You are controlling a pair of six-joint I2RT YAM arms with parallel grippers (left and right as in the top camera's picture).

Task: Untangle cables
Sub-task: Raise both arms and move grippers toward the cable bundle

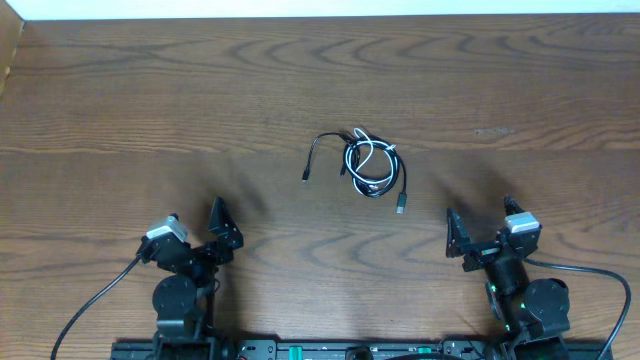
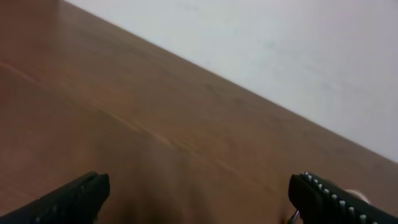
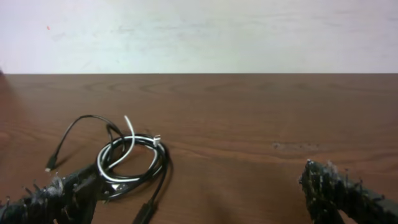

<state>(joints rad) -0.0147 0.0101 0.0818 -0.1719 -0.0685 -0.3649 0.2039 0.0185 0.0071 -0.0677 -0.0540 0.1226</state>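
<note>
Overhead view shows the white cable (image 1: 353, 157) and the black cable (image 1: 404, 182) coiled together near the middle of the table (image 1: 150, 100), ahead and left of the right gripper (image 1: 460, 238), which is nearer than the left gripper (image 1: 222, 228). Both grippers are spread wide, holding nothing.

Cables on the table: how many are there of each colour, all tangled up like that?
white cable: 1
black cable: 1
Total: 2
</note>
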